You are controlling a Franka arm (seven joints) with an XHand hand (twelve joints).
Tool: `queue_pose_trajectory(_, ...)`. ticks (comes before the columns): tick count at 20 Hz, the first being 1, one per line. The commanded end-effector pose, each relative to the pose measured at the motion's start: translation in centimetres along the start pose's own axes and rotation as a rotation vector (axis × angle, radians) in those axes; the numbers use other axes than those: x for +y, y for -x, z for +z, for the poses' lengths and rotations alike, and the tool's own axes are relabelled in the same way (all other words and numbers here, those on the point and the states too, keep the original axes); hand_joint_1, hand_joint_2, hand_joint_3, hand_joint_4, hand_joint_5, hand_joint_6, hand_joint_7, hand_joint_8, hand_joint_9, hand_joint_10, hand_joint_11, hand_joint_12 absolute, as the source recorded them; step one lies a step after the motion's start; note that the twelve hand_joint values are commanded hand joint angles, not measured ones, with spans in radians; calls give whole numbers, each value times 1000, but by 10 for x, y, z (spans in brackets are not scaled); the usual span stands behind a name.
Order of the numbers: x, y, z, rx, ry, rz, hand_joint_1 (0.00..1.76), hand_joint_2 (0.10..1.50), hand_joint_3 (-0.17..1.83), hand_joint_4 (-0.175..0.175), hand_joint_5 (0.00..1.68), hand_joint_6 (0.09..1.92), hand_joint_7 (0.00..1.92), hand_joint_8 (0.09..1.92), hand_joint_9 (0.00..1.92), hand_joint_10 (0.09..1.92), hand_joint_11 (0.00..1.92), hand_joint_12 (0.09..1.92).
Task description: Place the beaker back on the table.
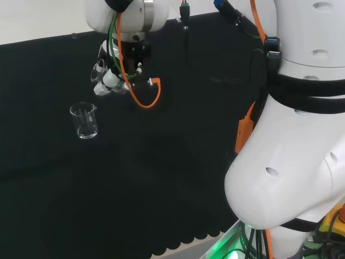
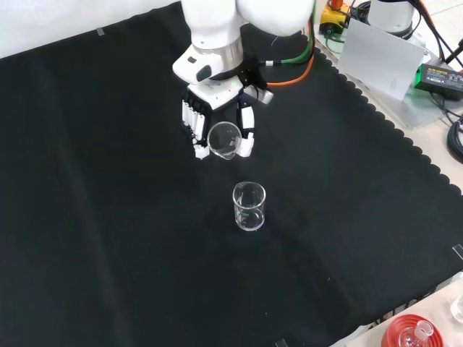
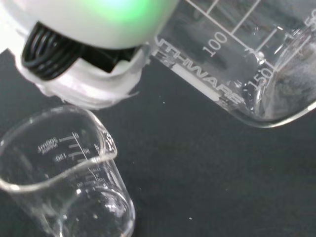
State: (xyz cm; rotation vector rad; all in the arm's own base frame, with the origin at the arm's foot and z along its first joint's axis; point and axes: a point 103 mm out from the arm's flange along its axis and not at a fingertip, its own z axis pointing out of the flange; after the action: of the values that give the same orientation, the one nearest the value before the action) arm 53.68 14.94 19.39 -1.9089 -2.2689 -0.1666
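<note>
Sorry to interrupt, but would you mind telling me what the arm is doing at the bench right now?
The robot's hand is holding a clear glass beaker tilted on its side above the black cloth, with its fingers curled round it. A second clear beaker stands upright on the cloth just below and apart from the held one. The held beaker has not yet been set down; it looks empty in the wrist view.

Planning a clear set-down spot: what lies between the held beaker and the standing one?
Only bare black cloth, by the front view, between held beaker and standing beaker.
</note>
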Motion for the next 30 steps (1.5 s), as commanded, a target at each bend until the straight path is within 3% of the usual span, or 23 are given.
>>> queue_pose_trajectory(1,13,33,15,200,46,61,1179,596,693,64,1403,449,1717,87,1617,87,1303,758)
queue_pose_trajectory(22,27,48,70,354,120,56,1181,594,698,50,1401,454,1716,87,1616,87,1302,762)
queue_pose_trajectory(23,30,40,77,350,116,51,1182,594,698,48,1401,455,1715,87,1615,87,1300,762)
queue_pose_trajectory(26,31,48,82,370,124,52,1185,594,701,24,1396,466,1714,87,1615,87,1295,767)
queue_pose_trajectory(30,36,47,92,379,115,54,1186,594,702,18,1394,469,1714,87,1615,87,1293,769)
